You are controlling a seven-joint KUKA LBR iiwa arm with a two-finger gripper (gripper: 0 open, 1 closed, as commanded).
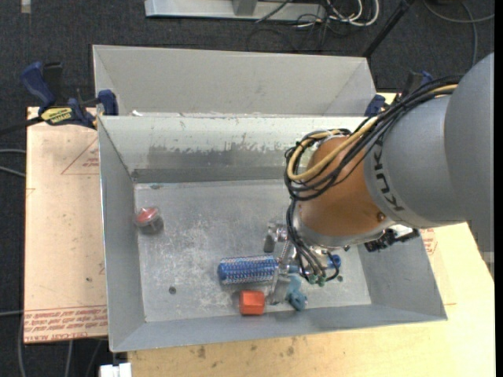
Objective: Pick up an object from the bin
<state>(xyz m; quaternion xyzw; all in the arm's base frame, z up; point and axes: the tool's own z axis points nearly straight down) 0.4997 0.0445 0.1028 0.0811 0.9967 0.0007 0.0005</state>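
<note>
Under the orange wrist cover (pixel 338 203) and its cables, the gripper (pixel 283 278) is largely hidden; whether it is spread or closed cannot be told. It is set low over the scuffed grey metal bin (pixel 196 203), which sits on light wooden and cardboard boards. At the gripper's tip are seen a blue bristled cylinder (pixel 247 271), an orange-red block (pixel 251 303) and a half-covered teal piece (pixel 297 298).

Arm (pixel 440 163): thick grey rounded casing, dark KUKA lettering (pixel 387 181). Wrist: glossy orange cover (pixel 338 206), yellow and black cables (pixel 310 159) looped across it. Gripper (pixel 283 283): silver metal, thin green and blue wires alongside.
</note>
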